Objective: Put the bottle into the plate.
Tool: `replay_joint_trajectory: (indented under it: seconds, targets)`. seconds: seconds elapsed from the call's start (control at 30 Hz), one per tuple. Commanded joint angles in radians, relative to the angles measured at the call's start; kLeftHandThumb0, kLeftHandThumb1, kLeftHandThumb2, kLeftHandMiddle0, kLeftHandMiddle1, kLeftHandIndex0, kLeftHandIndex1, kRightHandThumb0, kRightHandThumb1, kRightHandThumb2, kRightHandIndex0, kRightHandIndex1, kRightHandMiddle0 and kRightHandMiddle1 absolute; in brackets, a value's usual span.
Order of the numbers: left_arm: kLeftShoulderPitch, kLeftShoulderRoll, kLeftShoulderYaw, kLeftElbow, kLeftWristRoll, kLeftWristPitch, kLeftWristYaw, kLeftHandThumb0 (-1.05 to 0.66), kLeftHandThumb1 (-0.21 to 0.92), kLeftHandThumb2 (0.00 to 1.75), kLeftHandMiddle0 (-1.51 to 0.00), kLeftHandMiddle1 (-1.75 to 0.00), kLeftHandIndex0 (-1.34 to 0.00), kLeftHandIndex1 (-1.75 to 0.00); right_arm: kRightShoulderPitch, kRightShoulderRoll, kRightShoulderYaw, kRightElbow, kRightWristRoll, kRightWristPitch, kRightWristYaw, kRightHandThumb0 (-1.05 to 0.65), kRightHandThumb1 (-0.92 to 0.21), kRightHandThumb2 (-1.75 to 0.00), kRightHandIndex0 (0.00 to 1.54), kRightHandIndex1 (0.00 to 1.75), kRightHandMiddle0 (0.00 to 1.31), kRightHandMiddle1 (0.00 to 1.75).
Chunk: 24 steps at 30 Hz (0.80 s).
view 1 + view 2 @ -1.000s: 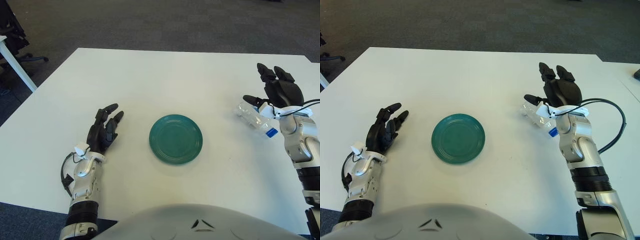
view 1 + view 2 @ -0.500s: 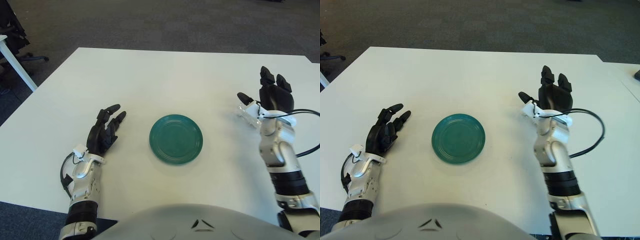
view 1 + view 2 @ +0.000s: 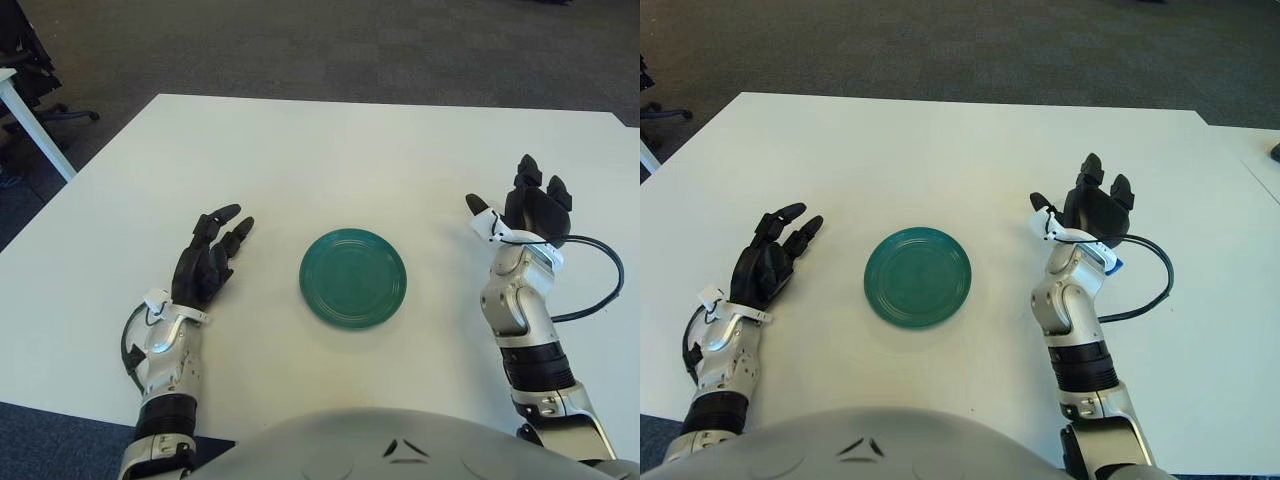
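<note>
Our right robot hand (image 3: 1092, 210) is open above the mostly hidden clear bottle (image 3: 1110, 262) right of the empty green plate (image 3: 352, 277) on the bench (image 3: 330, 150), placing remains, while our left robot hand (image 3: 205, 265) shows open left of the plate.

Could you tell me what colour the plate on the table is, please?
The plate is dark teal green, plain with faint concentric rings; the left eye view shows it best.

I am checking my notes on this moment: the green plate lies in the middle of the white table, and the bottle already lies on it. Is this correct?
Not quite. The green plate does lie mid-table, but nothing is on it. In the right eye view the bottle is mostly hidden behind the right hand, to the plate's right. The left hand shows to the plate's left.
</note>
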Motion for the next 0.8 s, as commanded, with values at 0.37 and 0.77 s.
replay_joint_trajectory:
  seconds: [0.37, 0.77]
  targets:
    - [0.006, 0.006, 0.028, -0.012, -0.031, 0.027, -0.022, -0.62, 0.92, 0.52, -0.41, -0.3, -0.08, -1.09, -0.006, -0.042, 0.06, 0.033, -0.15, 0.109, 0.034, -1.05, -0.92, -0.75, 0.0, 0.0, 0.0, 0.0]
    - [0.005, 0.015, 0.047, -0.009, -0.049, 0.044, -0.045, -0.61, 0.92, 0.49, -0.4, -0.3, -0.09, -1.1, 0.042, -0.11, 0.052, -0.003, -0.161, 0.097, 0.095, -1.05, -0.92, -0.68, 0.0, 0.0, 0.0, 0.0]
